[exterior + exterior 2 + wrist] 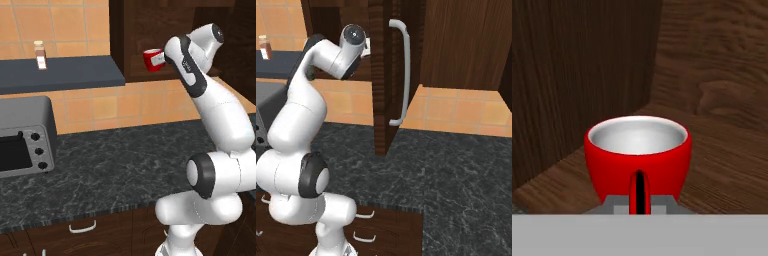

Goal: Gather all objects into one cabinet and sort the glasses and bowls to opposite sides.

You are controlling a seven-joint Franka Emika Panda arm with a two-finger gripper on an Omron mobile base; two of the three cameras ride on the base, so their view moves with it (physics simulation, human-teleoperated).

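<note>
Gripper (640, 207) fingertips visible at red cup's handle

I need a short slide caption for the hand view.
Red cup with white inside, upright on the dark wood cabinet floor.

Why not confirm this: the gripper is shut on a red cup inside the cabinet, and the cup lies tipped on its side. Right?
One thing is wrong: the red cup is upright, its white inside facing up, as the hand view shows. The rest holds: the gripper is shut on its handle, inside the cabinet.
</note>
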